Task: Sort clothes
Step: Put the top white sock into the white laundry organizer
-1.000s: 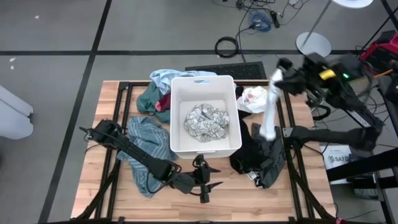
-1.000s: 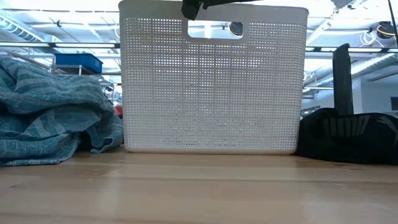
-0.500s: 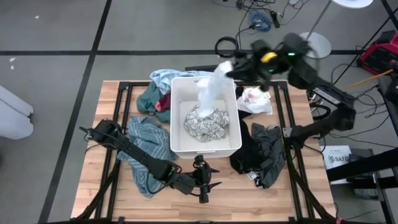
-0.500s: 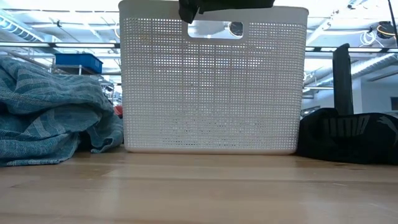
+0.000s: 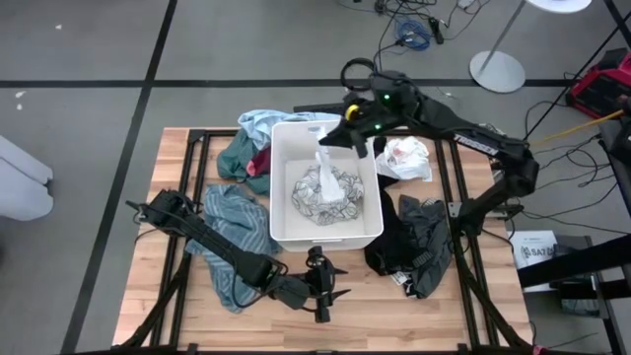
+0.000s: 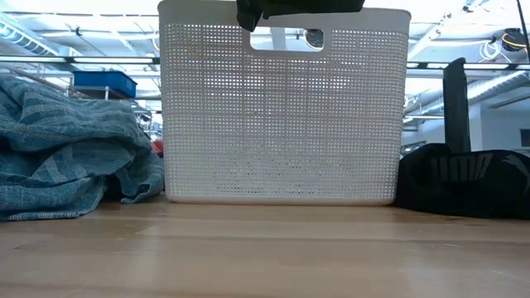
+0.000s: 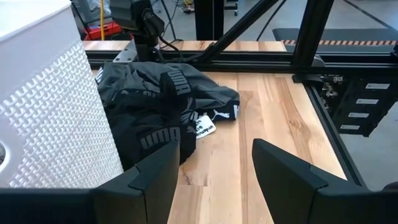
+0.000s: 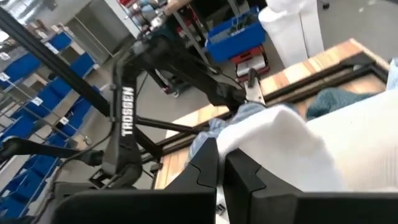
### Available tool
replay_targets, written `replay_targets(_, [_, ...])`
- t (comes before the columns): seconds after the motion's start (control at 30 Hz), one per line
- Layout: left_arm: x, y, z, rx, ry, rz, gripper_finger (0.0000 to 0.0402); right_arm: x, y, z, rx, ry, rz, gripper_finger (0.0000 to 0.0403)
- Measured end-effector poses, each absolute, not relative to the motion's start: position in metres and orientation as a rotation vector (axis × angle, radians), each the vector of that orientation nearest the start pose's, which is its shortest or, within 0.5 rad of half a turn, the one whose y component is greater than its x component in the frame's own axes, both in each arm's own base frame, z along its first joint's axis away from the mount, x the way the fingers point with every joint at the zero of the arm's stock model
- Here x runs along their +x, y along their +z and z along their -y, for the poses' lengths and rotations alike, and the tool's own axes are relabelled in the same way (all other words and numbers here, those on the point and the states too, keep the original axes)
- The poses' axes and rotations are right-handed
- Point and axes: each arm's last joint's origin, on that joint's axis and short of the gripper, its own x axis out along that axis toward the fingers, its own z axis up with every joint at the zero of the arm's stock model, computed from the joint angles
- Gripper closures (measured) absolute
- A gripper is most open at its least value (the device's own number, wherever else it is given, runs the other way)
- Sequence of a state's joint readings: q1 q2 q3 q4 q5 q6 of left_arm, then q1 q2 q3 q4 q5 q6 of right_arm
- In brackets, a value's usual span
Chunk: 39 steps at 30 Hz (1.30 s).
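Observation:
A white bin [image 5: 279,187] stands mid-table with a white-grey patterned garment [image 5: 308,192] in it. My right gripper [image 5: 343,136] hovers over the bin's far half, shut on a white garment [image 5: 328,163]. Around the bin lie teal striped [image 5: 232,237], light blue [image 5: 258,122], dark teal [image 5: 235,153], red [image 5: 261,163] and white [image 5: 404,158] clothes. A black and dark grey pile [image 5: 414,242] lies on the right. My left gripper [image 5: 343,281] waits open near the front edge, pointing at that black pile [image 7: 155,106]. My right gripper pinches the white garment's upper end [image 8: 261,144] between its two shut fingers; one layer or several, I cannot tell. The fingers come from the table's right, nearly level, above the bin. The garment hangs slack into the bin, its lower end [image 5: 330,185] on the patterned garment.
Black frame rails [image 5: 458,207] run along the table's edges and beside the black pile. Bare wood [image 7: 273,124] lies in front of my left gripper and along the near edge [image 6: 265,248]. Cables and a lamp base lie on the floor beyond.
My right gripper has swung from beyond the table's far right corner toward the left and down, turning as it went, to above the bin. The white garment it carries hung over the right side of the table; it now hangs inside the bin.

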<state>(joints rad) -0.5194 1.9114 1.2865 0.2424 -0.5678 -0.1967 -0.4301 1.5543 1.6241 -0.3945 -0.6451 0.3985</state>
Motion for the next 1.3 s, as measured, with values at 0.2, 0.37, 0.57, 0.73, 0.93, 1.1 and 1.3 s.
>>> replay_targets(0.2, [0.379,0.223,0.199,0.002,0.08,-0.319,0.0189,0.327,0.401,0.137,0.561,0.066,-0.357,0.0389])
replay_targets(0.37, [0.379,0.223,0.199,-0.001,0.068,-0.321,0.0189,0.322,0.398,0.146,0.591,0.068,-0.382,0.0334])
replay_targets(0.57, [0.379,0.223,0.199,0.001,0.066,-0.324,0.0189,0.303,0.41,0.158,0.598,0.058,-0.352,0.0244])
replay_targets(0.73, [0.378,0.222,0.199,0.007,0.067,-0.333,0.0189,0.279,0.443,0.168,0.552,-0.017,-0.265,0.0198])
replay_targets(0.93, [0.378,0.221,0.199,0.013,0.069,-0.343,0.0189,0.262,0.456,0.165,0.552,-0.063,-0.366,0.0187])
replay_targets(1.1, [0.378,0.221,0.199,0.013,0.07,-0.347,0.0189,0.23,0.458,0.16,0.442,-0.379,-0.631,0.0192])
replay_targets(1.3, [0.378,0.221,0.199,0.01,0.07,-0.347,0.0189,0.203,0.424,0.163,0.448,-0.701,-1.025,0.0192])
